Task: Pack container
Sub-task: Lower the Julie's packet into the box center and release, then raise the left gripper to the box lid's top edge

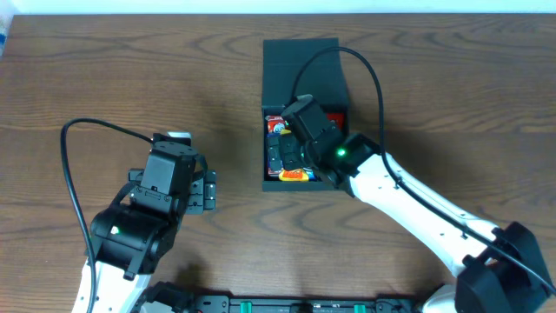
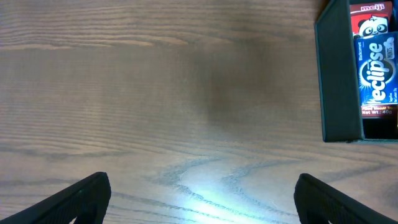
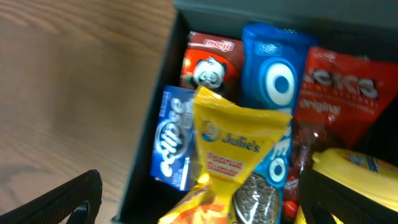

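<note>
The dark green box (image 1: 304, 74) sits on the wood table (image 1: 130, 78), at the far middle. Its flap (image 1: 300, 52) is folded back & the top is open. Snacks fill the open part.

The R claw (image 1: 291, 156) hangs right over the open part of the box. In the R wrist view its two fingers are spread wide, one at each bottom corner, w/ nothing gripped. Btw them, farther down, a yellow Julie's bag (image 3: 233, 155) lies on top of the pile. Can't tell if a finger touches it.

Around that bag:
- a blue Eclipse pack (image 3: 174, 146) by the left wall
- a red Meiji pack (image 3: 210, 62) in the far-left corner
- a blue Oreo pack (image 3: 277, 81) in the middle
- a red bag (image 3: 333, 106) on the right
- one more yellow pack (image 3: 354, 171) at the near right

The L claw (image 1: 205, 191) is well apart from the box, off to the left over bare table. In the L wrist view its fingers are wide apart too, w/ nothing in them. A box corner shows at the right edge, w/ the Eclipse & Meiji packs inside.
</note>
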### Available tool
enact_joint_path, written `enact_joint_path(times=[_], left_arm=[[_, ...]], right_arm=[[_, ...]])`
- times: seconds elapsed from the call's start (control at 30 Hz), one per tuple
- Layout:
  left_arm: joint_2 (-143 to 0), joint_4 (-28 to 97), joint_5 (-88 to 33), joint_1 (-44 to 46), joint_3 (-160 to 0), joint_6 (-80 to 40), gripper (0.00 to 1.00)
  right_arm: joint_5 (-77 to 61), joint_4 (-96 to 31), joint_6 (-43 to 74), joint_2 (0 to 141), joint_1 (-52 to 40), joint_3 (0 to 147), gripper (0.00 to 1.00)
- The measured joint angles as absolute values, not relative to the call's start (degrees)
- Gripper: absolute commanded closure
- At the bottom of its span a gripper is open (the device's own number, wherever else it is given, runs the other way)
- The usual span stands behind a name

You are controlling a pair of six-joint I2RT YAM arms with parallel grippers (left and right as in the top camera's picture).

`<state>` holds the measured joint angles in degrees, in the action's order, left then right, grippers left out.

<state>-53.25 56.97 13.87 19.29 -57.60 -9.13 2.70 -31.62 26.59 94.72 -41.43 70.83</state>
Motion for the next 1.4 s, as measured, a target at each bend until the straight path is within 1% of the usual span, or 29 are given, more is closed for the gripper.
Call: enact_joint_path(times=[0.2,0.4,0.57,0.83,1.0,1.33,1.4], left_arm=[[-53.3,57.0,13.9,19.3,-57.6,-9.1,0.05],[-53.3,57.0,13.9,19.3,-57.6,-9.1,0.05],[-53.3,57.0,13.9,19.3,-57.6,-9.1,0.05],[-53.3,57.0,13.9,19.3,-57.6,-9.1,0.05],[-53.3,57.0,13.9,19.3,-57.6,-9.1,0.05],[-53.3,56.7,13.8,19.3,-57.6,-9.1,0.05],[-53.3,56.8,12.2,19.3,-57.6,-9.2,0.05]], right_arm=[[4.9,-33.1,24.7,92.5,-44.5,71.5,0.01],[10.9,-33.5,23.9,81.9,-49.1,68.9,0.01],[12.9,-34.2,23.8,72.9,-49.5,64.5,0.01],[13.8,-42.3,23.8,65.9,-49.4,62.4,0.01],[13.9,-46.0,23.8,64.7,-49.4,62.4,0.01],[14.0,-46.0,23.9,64.8,-49.4,62.4,0.01],[14.0,-46.0,23.9,64.8,-49.4,62.4,0.01]])
